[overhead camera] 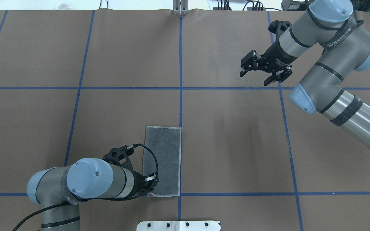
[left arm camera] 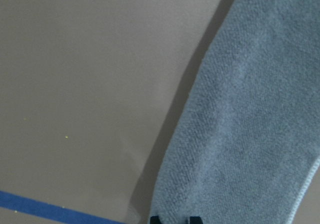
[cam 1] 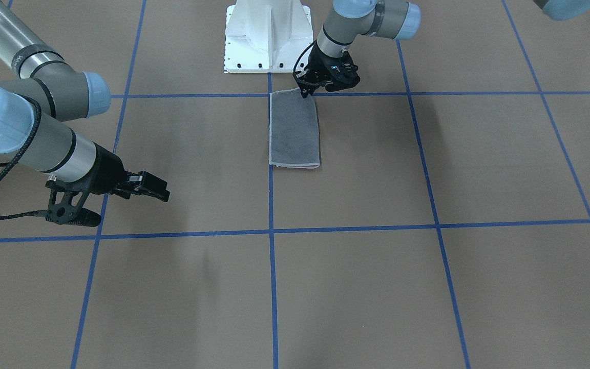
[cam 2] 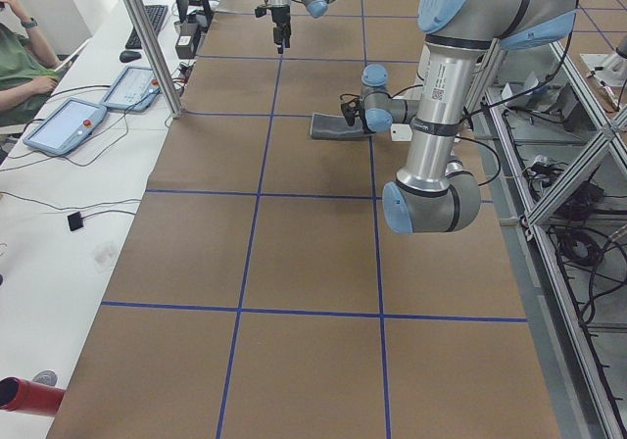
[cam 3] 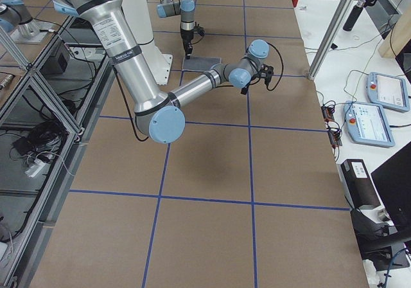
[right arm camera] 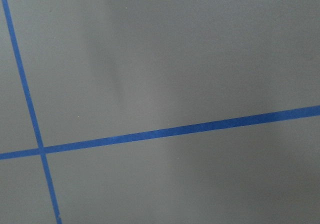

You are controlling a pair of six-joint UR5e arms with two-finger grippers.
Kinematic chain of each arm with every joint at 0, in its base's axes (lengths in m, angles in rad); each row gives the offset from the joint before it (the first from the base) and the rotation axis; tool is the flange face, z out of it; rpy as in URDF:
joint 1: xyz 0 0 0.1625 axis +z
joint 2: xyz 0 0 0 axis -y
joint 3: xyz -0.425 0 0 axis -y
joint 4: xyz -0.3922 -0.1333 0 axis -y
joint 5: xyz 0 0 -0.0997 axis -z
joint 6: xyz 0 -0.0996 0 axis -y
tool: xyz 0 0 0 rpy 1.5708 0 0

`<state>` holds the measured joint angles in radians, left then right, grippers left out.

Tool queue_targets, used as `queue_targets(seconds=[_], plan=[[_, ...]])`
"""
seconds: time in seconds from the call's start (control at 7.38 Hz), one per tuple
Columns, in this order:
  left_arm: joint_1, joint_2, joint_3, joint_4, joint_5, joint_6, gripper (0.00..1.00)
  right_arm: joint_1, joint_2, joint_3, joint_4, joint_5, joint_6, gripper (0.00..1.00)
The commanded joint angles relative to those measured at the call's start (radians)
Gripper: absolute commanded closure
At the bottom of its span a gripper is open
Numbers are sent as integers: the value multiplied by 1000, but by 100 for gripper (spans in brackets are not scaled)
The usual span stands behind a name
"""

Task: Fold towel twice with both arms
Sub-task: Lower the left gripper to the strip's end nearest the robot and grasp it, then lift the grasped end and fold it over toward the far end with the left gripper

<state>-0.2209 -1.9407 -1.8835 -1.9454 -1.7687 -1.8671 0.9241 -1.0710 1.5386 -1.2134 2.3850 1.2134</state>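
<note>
Tabletop [overhead camera: 124, 48] of flat brown, marked into large squares by blue tape lines [overhead camera: 180, 64], fills every view. Over it reach the silver-grey tubular right arm [overhead camera: 332, 73] with light blue joint caps, stretched far out over the robot's right half, and the matching left arm [overhead camera: 88, 183], bent low and close to the white pedestal base [cam 1: 267, 36]. Just in front of that base lies the small terry towel [cam 1: 294, 130], folded into a narrow rectangle with its dark grey face up. Its light grey stitched edge runs along the central tape line, and a sliver of pink shows at its ends. The black two-finger left gripper [cam 1: 306, 92] points down at the towel's corner nearest the base, its fingertips [left arm camera: 155, 219] drawn close and pinching the cloth there. The black right gripper [overhead camera: 254, 79] hangs above bare table well apart from the towel, its fingers spread wide.
</note>
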Motion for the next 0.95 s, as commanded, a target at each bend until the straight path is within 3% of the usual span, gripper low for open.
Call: queue_targets(seconds=[0.0, 0.27, 0.68, 0.81], plan=[[-2, -16, -6, 5, 2, -53, 100, -1, -1, 0, 0, -1, 0, 0], [-17, -52, -9, 39, -2, -60, 100, -1, 0, 0, 0, -3, 0, 0], [-161, -90, 7, 31, -12, -41, 100, -1, 5, 0, 0, -3, 0, 0], [-198, -130, 56, 28, -12, -26, 100, -2, 5, 0, 0, -3, 0, 0]])
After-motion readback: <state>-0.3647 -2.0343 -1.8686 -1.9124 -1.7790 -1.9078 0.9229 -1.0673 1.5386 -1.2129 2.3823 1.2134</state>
